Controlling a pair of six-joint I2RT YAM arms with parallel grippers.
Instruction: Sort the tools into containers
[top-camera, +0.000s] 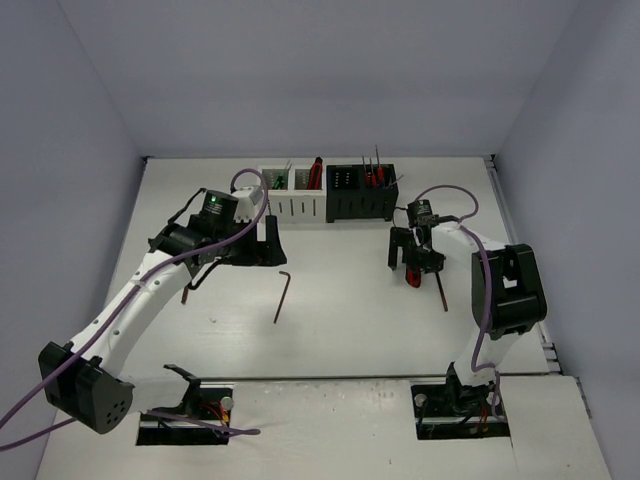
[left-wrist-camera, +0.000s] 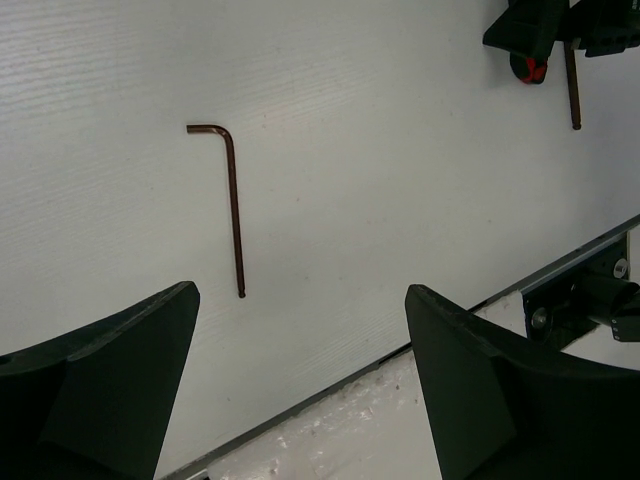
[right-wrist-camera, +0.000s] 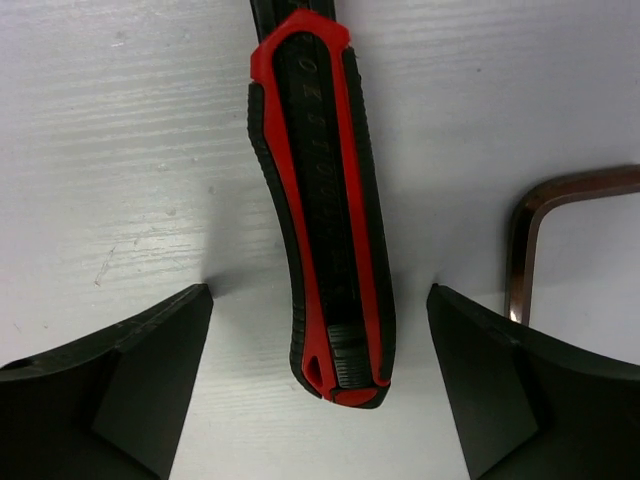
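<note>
right wrist shows right gripper (right-wrist-camera: 318, 300) jaws apart, straddling red-handled tool (right-wrist-camera: 320, 200)

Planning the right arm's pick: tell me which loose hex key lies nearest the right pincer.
The hex key beside the red-and-black handle under the right pincer; the other hex key lies alone, far off.

Left gripper (left-wrist-camera: 300, 292) spread wide, right gripper (right-wrist-camera: 318, 290) low (also spread)
</note>
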